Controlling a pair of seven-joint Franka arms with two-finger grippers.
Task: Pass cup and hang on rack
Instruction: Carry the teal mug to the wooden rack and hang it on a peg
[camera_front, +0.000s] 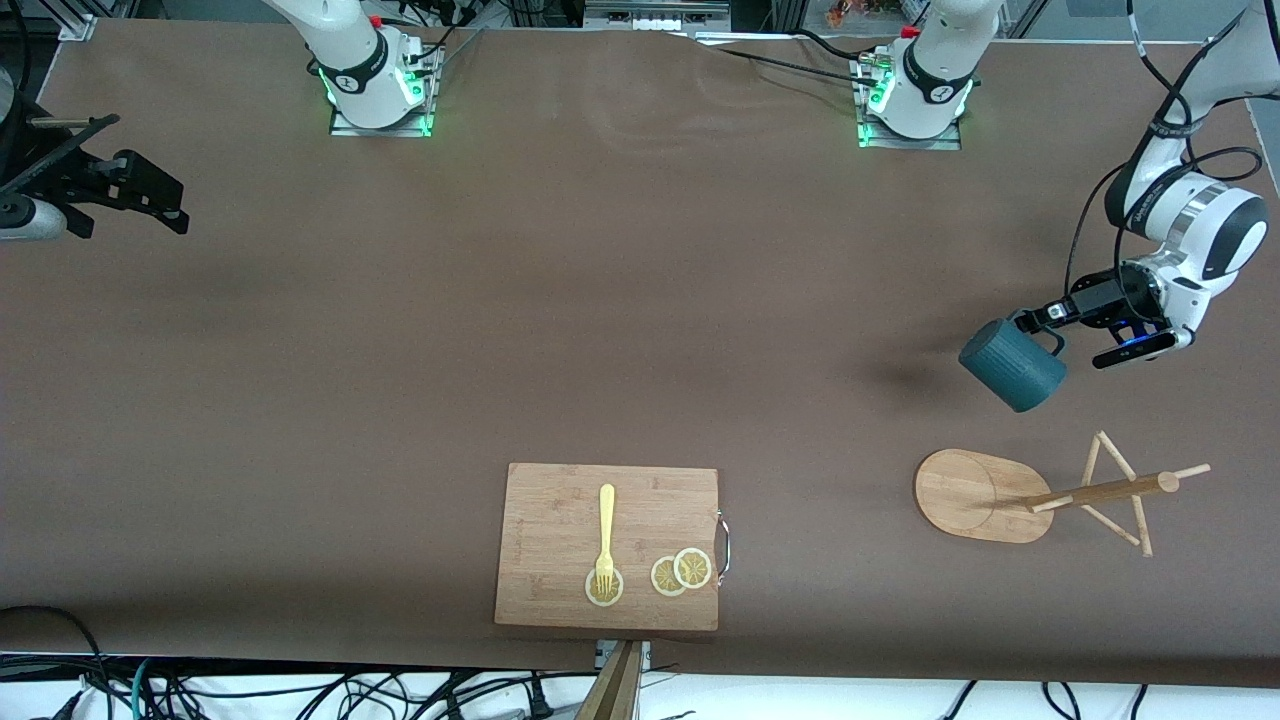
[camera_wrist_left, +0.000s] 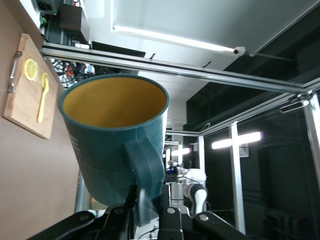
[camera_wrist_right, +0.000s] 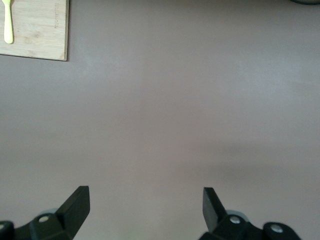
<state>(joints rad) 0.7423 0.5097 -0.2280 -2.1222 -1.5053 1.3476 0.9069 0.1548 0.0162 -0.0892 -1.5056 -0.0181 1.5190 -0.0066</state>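
- Your left gripper (camera_front: 1040, 322) sits at the right edge of the front view, up in the air over bare table, clamped shut on the handle of the teal cup (camera_front: 1012, 364).
- The cup hangs tilted, mouth turned away from the front camera. In the left wrist view you see its yellowish-tan interior and the loop handle (camera_wrist_left: 147, 172) pinched between the fingers (camera_wrist_left: 131, 202).
- The cup is over the brown table (camera_front: 500, 330), above the mug rack (camera_front: 1040, 495) in the frame and not touching it.
- The rack's oval base (camera_front: 965, 492) is in the lower right of the front view; its pole and thin pegs (camera_front: 1185, 471) point toward the right edge.
- Handling, as judged: the cup looks rigid, matte and modest in weight. The ribbed wall gives some purchase, but the handle is narrow, so expect the cup to swing in a handle-only grip.
- To hang it, the loop must stay free for a peg. Pinching the handle blocks part of it, so a hold on the rim or wall would suit better.
- The pegs look thin and the rack light; a knock may shift it.
- Your right gripper (camera_wrist_right: 146, 207) waits with jaws spread wide and empty, at the left edge of the front view.
- The cutting board (camera_front: 608, 545) with its fork (camera_front: 605, 535) and lemon slices (camera_front: 681, 572), lower centre, plays no part.
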